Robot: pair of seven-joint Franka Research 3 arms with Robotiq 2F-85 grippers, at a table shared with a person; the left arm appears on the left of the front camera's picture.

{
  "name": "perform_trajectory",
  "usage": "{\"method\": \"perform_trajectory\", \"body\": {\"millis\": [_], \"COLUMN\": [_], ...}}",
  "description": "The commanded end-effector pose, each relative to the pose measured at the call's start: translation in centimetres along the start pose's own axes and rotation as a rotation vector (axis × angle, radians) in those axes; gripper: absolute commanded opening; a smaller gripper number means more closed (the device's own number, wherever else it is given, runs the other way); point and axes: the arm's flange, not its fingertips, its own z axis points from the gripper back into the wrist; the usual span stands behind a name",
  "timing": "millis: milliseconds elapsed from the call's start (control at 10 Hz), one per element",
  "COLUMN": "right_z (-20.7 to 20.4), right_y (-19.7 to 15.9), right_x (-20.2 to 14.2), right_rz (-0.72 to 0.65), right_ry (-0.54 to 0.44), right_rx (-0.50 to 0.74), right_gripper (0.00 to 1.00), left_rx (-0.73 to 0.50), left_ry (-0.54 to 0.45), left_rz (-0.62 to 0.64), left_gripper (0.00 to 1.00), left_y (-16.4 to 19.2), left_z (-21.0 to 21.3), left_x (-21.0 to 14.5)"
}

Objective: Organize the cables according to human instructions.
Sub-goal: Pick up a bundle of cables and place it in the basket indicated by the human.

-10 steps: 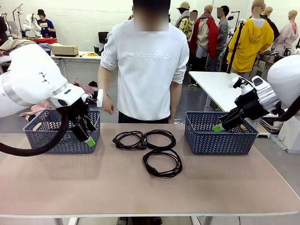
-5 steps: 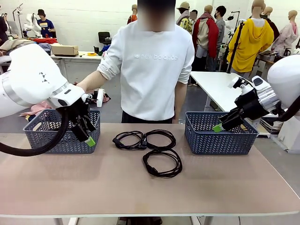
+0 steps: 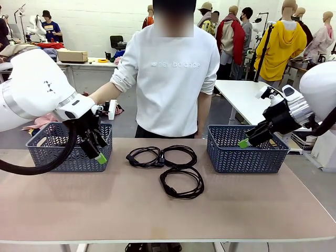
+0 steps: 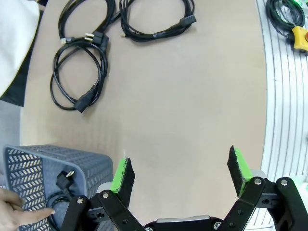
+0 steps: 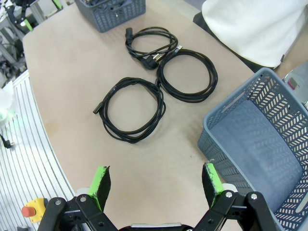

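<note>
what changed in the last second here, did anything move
The person's hand went from hanging at their side out to the left basket, where its fingers now lie by the cable inside. The other three cables stayed put. The robot's left hand and right hand stayed open and still, holding nothing.

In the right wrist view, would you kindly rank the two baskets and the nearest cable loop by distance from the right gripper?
1. The right basket, just beside the right gripper.
2. The cable loop, mid-table.
3. The left basket, far end.
</note>
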Motion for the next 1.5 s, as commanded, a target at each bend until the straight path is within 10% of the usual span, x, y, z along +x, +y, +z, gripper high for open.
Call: {"method": "perform_trajectory", "body": {"millis": [0, 1400], "right_z": [-0.1, -0.1], "right_y": [-0.3, -0.3], "right_x": [0.1, 0.1], "right_rz": [0.02, 0.02], "right_ry": [-0.026, -0.026], "right_rx": [0.016, 0.016], "right_gripper": [1.0, 1.0], "left_rx": [0.002, -0.058], "left_ry": [0.0, 0.312], "left_rz": [-0.001, -0.165], "left_gripper": [1.0, 1.0], "left_y": [0.1, 11.0], "left_z": [0.1, -12.5], "left_x": [0.0, 13.0]}}
